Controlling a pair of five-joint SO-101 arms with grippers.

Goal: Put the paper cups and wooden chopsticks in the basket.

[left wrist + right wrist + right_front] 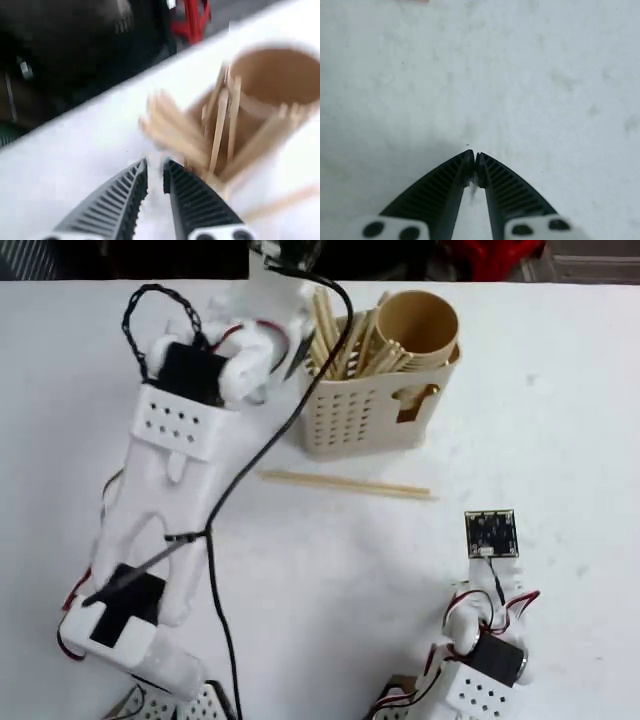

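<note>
A cream perforated basket [365, 415] stands at the back middle of the table. Stacked paper cups [417, 325] lean inside it, and several wooden chopsticks [335, 335] stick out of its left side. Two more chopsticks [345, 483] lie flat on the table in front of the basket. My left gripper [294, 358] hangs at the basket's left edge; in the left wrist view it [155, 167] is open by a narrow gap with nothing between the fingers, just before the chopsticks [172, 132] and cup [280, 80]. My right gripper [472, 157] is shut over bare table.
The left arm [165, 490] stretches from the front left up to the basket, trailing a black cable [215, 570]. The right arm [485, 665] sits folded at the front right. Open white table [560, 460] lies right of the basket.
</note>
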